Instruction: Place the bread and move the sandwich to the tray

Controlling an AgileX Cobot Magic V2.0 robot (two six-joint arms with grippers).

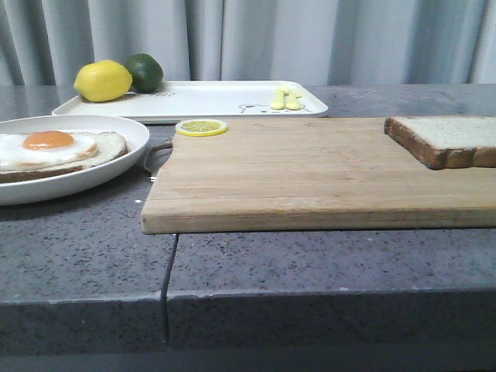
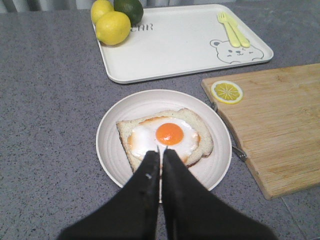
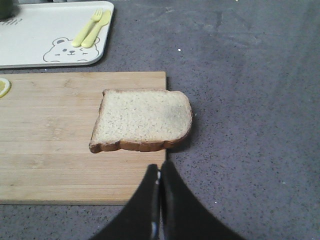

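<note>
Grey stone counter under both arms. My right gripper (image 3: 159, 172), fingers pressed together, hangs just short of the bread (image 3: 142, 120) (overhanging the cutting board (image 3: 60, 150)); I should open wide, then pinch its overhanging crust.

Looked like a mock kitchen setup rather than a real home one. There was a grey speckled stone countertop (image 1: 310, 271) with a wooden cutting board (image 1: 310, 178), a fried-egg sandwich (image 2: 167, 137) on a plate (image 2: 112, 150), lemons (image 2: 113, 27) and an avocado (image 2: 129, 9) on a bear-print tray (image 2: 175, 50), but plain grey curtains (image 1: 271, 39) hung right behind it.
</note>
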